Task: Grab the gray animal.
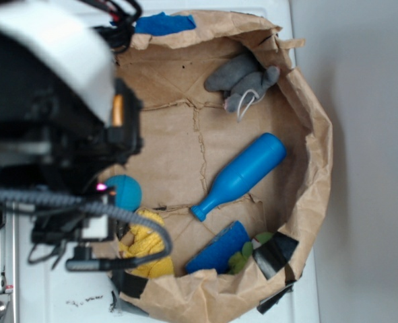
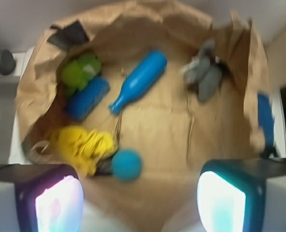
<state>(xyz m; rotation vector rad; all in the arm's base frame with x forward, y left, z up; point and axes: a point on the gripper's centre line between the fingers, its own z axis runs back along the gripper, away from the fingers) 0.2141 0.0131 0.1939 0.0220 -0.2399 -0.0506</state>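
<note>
Wrist view, lower edge: the two fingers of the gripper (image 2: pixel 140 198) stand wide apart with nothing between them, a spread that suits a soft, bulky target. The claw hangs above the near side of the paper bag (image 1: pixel 316 155), whose crumpled walls are folded down into a shallow tray so that the contents stay corralled yet reachable from above. Closest to the claw lie the teal ball (image 2: pixel 127 165) and the yellow plush toy (image 2: pixel 82 145), touching or nearly so. Farther out, the blue bottle (image 2: pixel 139 79) lies on its side across the middle. Beyond it, against the far wall, rests the gray animal (image 2: pixel 203 72), its whitish tail (image 1: pixel 246 102) draped over the body. It lies well apart from the bottle, which should leave room for open fingers to descend around it.
</note>
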